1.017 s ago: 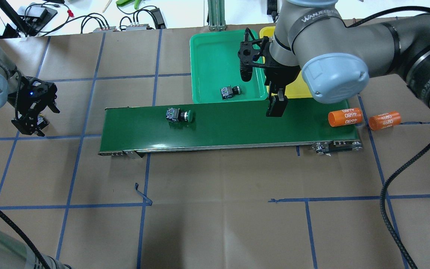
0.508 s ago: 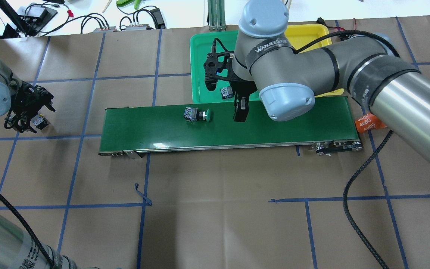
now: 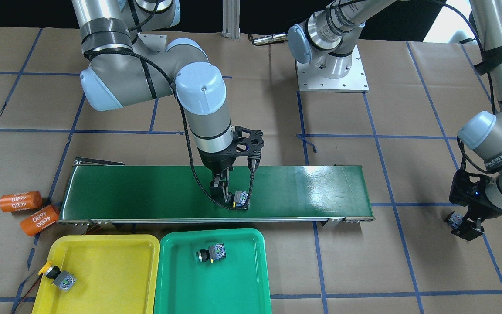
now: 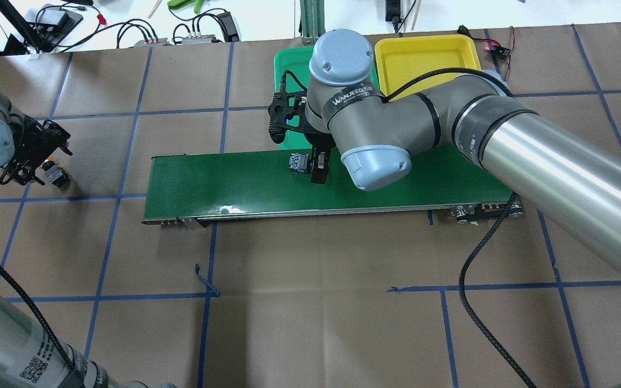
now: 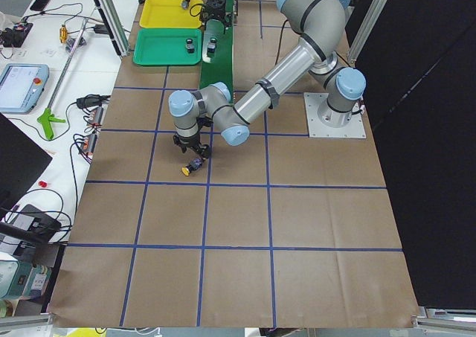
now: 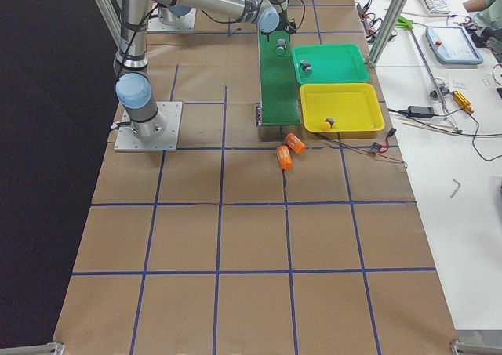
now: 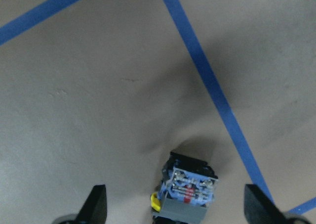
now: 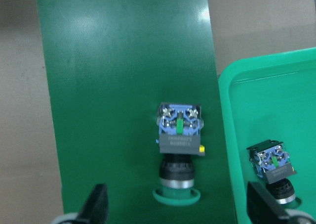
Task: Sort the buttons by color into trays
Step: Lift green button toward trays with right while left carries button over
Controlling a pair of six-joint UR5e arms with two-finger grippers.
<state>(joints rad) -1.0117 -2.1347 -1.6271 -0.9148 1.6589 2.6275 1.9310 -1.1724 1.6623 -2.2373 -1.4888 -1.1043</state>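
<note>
Front-facing view: the belt [image 3: 146,192] crosses the desk [image 3: 251,109] from 9 to 3 o'clock. The right fingers [image 3: 219,191] hang low over its middle, with the belt button [image 3: 241,199] just at their 3 o'clock. At the belt's 6 o'clock the yellow tray [image 3: 111,270] and the green tray [image 3: 233,283] lie side by side. The yellow-tray button [image 3: 58,278], yellow cap showing, lies by that tray's 9 o'clock rim. The green-tray button [image 3: 211,254] lies near its tray's 12 o'clock rim. Two orange cylinders [image 3: 21,201] lie on the desk at the belt's 9 o'clock end. Far out at 3 o'clock the left fingers [image 3: 466,227] hang low over the desk, the desk button [image 3: 452,219] just at their 9 o'clock.

Overhead view: the right arm covers most of the green tray. The belt button lies near the belt's 12 o'clock edge.

Left side view: the desk button shows a yellow cap, at 6 o'clock of the left fingers.

Left wrist view: the left fingers are spread wide and hold nothing. The desk button sits between them at the frame's 6 o'clock, touching neither.

Right wrist view: the right fingers are spread wide and empty. The belt button lies between them, green cap toward 6 o'clock, touching neither. The green-tray button shows at 4 o'clock.
</note>
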